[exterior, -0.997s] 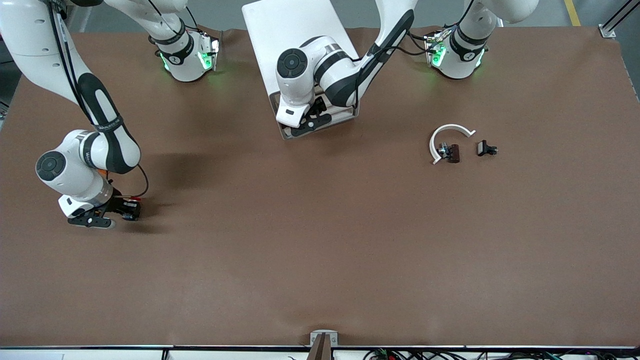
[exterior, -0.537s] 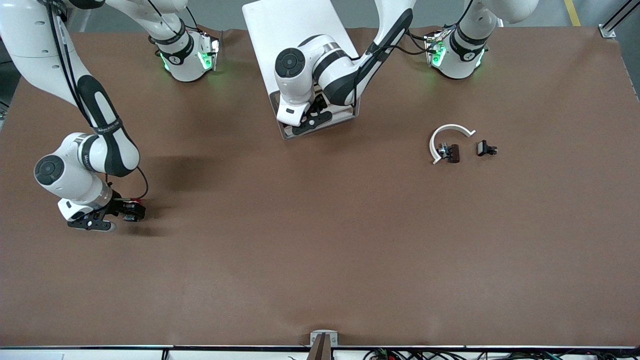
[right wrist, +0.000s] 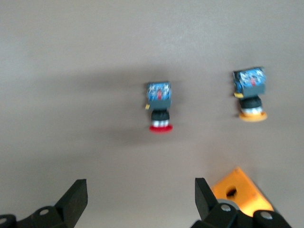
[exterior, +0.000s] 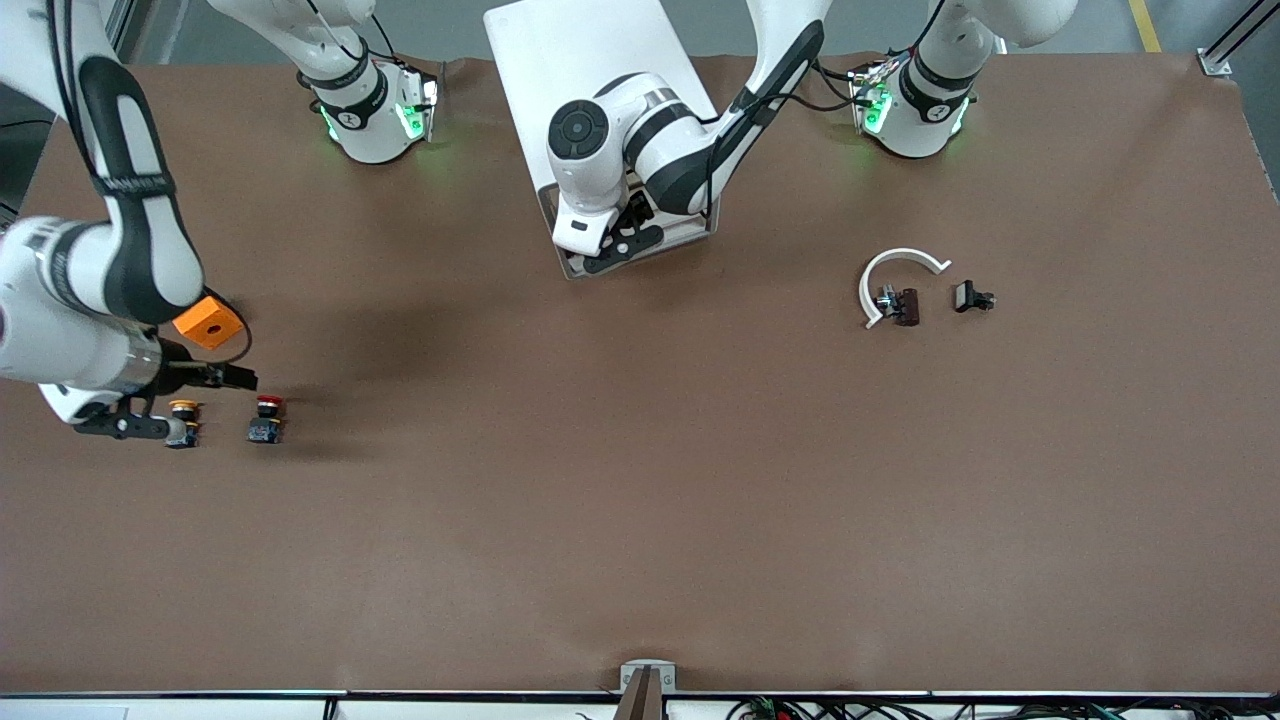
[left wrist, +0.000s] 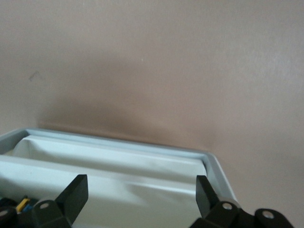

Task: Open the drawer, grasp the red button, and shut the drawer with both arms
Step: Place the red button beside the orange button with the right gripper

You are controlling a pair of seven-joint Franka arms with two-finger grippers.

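I see my right gripper (exterior: 150, 405) at the right arm's end of the table, fingers spread wide and holding nothing, up over the table just by the yellow-capped button (exterior: 183, 422). The orange cube (exterior: 208, 323) sits farther from the front camera than that button, partly under the right wrist. The red button (exterior: 266, 419) lies on its side on the bare table, loose, just beside the yellow-capped button on the side toward the cabinet (exterior: 590, 70); in the right wrist view the red button (right wrist: 159, 105) is clear of both fingers. My left gripper (exterior: 625, 240) hangs at the front of the cabinet, fingers spread over the open drawer (left wrist: 118, 166), touching nothing I can see. Toward the left arm's end from the cabinet: a white curved piece (exterior: 893, 275) and two small dark parts (exterior: 973, 297).
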